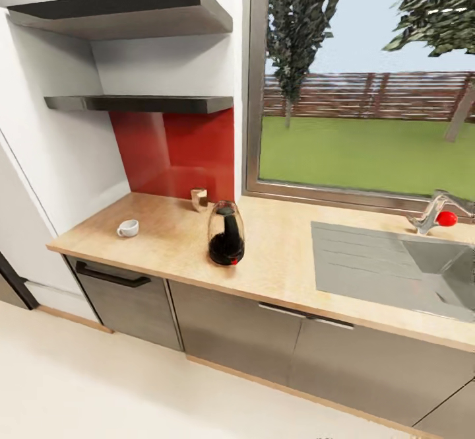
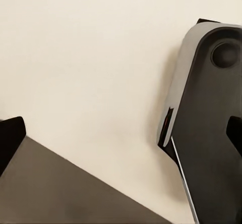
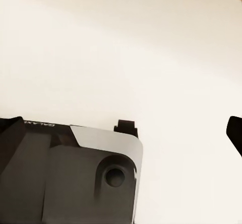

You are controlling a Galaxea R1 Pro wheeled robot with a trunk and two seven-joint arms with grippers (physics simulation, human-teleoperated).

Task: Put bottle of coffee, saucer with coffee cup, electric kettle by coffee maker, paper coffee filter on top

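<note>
on the kitchen countertop (image 1: 171, 244) one electric kettle (image 1: 226, 234) stands midway along this stretch, nearer the front edge, and one coffee cup (image 1: 128, 228) sits near the left end. a small tan block (image 1: 199, 199) rests by the red back wall. both shelves look bare. judging by this, almost everything is left to do. whether either arm's jaws are open or closed, i cannot tell.

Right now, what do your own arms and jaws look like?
Little of them shows. The jaws end in plain matte-black, blunt tips at the edges of each wrist view: left fingertips, right fingertips. I see no cables or markings on them. The dark panel with a pale grey rim and a round recess seems to be my body, not an arm.
</note>
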